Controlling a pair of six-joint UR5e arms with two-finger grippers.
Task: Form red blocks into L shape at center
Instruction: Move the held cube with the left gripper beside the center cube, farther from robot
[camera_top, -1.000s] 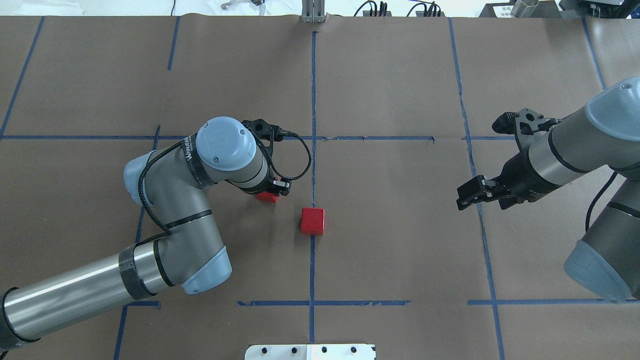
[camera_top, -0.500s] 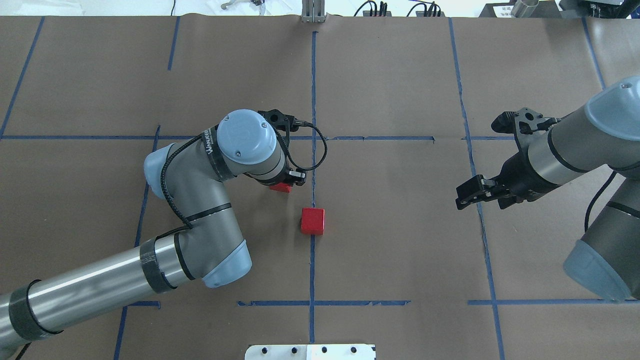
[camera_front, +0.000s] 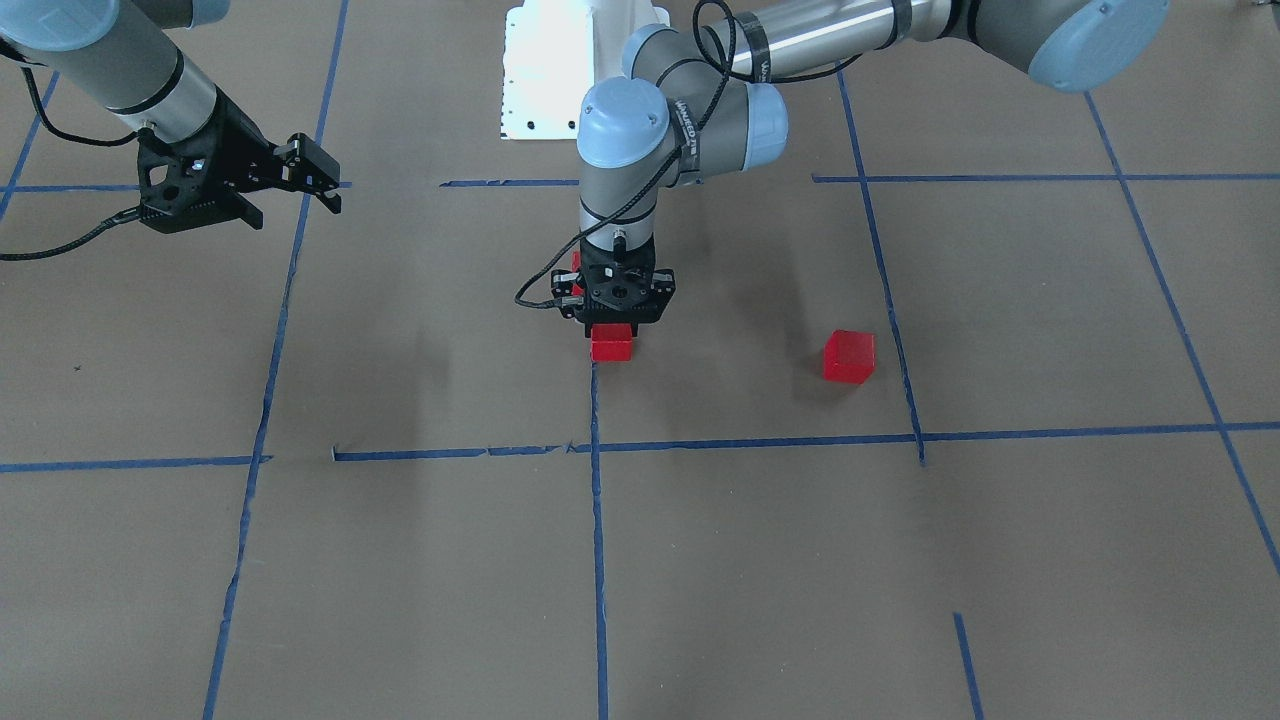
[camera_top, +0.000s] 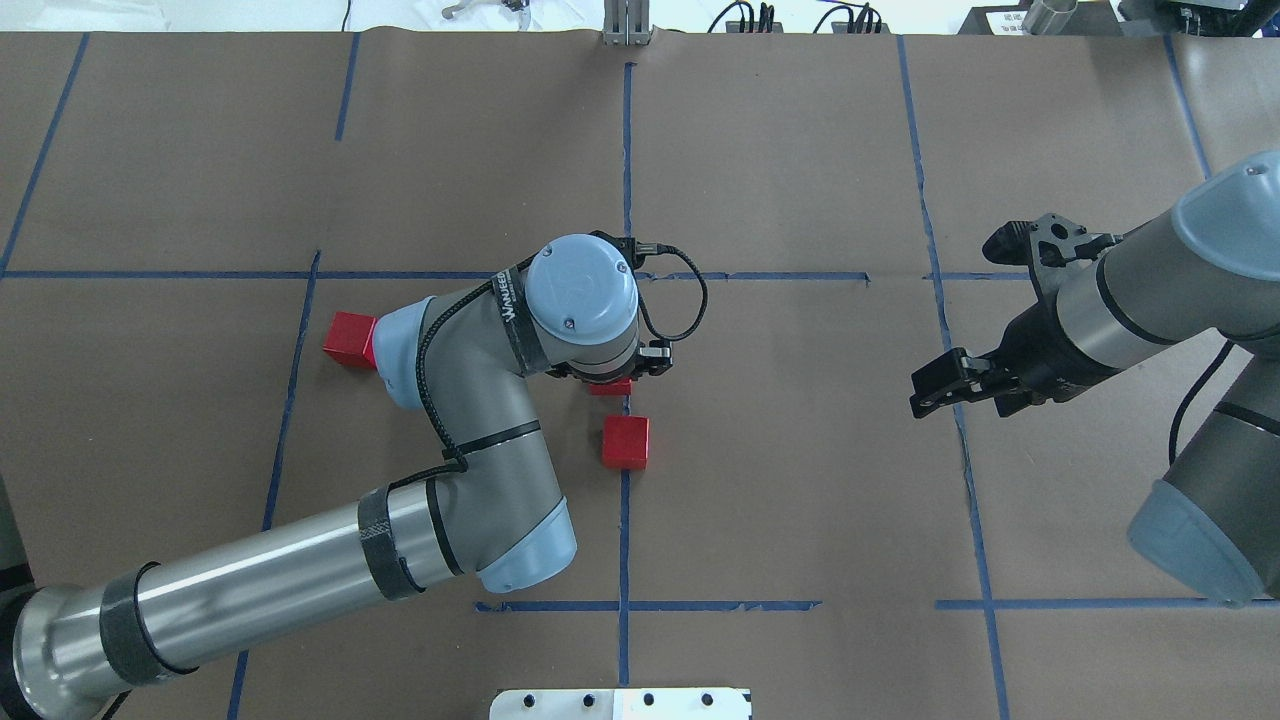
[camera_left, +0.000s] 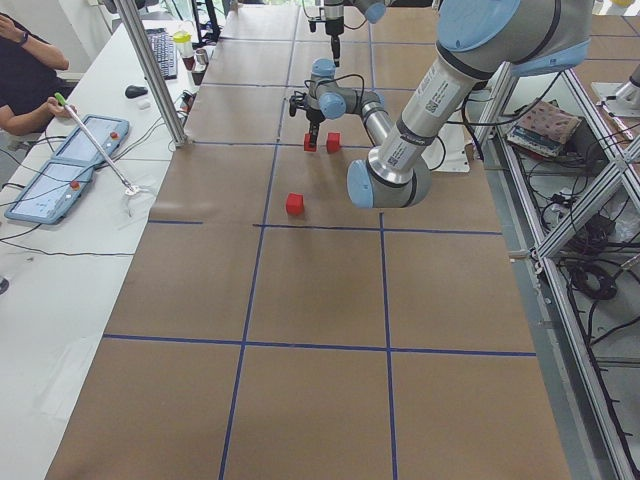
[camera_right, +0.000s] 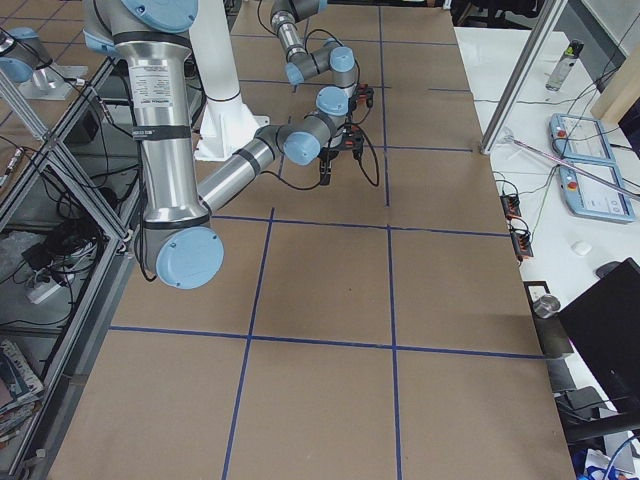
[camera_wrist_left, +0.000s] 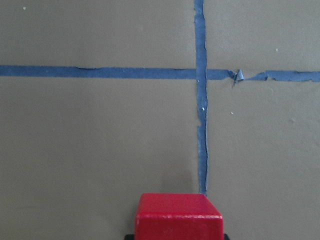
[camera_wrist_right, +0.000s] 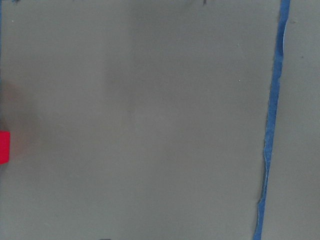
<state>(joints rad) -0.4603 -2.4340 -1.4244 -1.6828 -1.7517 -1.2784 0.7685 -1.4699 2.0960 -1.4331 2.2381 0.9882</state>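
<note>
My left gripper (camera_top: 612, 383) (camera_front: 612, 322) points straight down and is shut on a red block (camera_top: 611, 388) (camera_front: 611, 347), held low over the long blue centre line (camera_top: 627, 150). The left wrist view shows this block (camera_wrist_left: 180, 216) between the fingers, just short of the tape crossing (camera_wrist_left: 201, 74). A second red block (camera_top: 625, 442) sits on the centre line, just nearer the robot's base. A third red block (camera_top: 350, 339) (camera_front: 849, 357) lies apart, on my left side. My right gripper (camera_top: 927, 392) (camera_front: 320, 180) is open and empty, hovering far off on the right.
The robot's white base (camera_top: 620, 703) (camera_front: 550, 70) sits at the table's near edge. Brown paper with blue tape lines covers the table. An operator's desk with control pads (camera_left: 70, 170) stands beyond the far edge.
My left arm has swung right, carrying its red block from left of the centre line to over it, beside the second block. The third block on the left has come into view. The right arm is still.
</note>
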